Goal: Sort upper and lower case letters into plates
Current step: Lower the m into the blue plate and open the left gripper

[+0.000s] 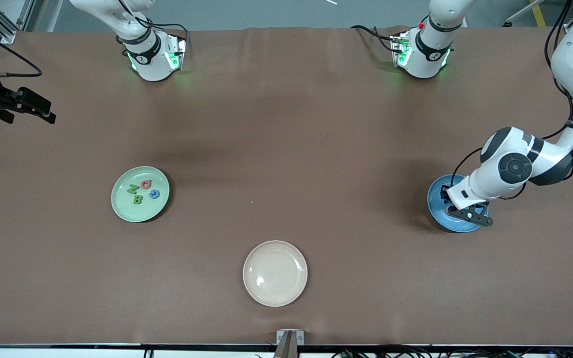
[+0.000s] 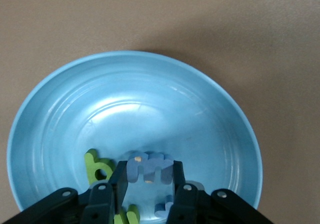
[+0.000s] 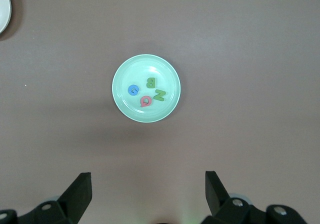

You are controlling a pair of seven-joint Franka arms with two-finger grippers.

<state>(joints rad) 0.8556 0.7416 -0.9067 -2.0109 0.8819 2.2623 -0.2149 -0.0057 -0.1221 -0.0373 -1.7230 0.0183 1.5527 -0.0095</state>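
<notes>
From the front, your left gripper (image 1: 470, 215) hangs low over the blue plate (image 1: 438, 209) at the left arm's end of the table. The green plate (image 1: 140, 194) toward the right arm's end carries four capitals. The cream plate (image 1: 275, 273), nearest the camera, sits bare.

In the left wrist view, your fingers (image 2: 102, 201) are clenched on a blue letter m (image 2: 149, 168), held upright directly above the blue plate's floor, so a straight release should land it inside. A green letter b (image 2: 98, 166) lies just beside it.

The right wrist view shows your right gripper (image 3: 148, 191) spread wide and carrying nothing, waiting high above the table near the green plate.
</notes>
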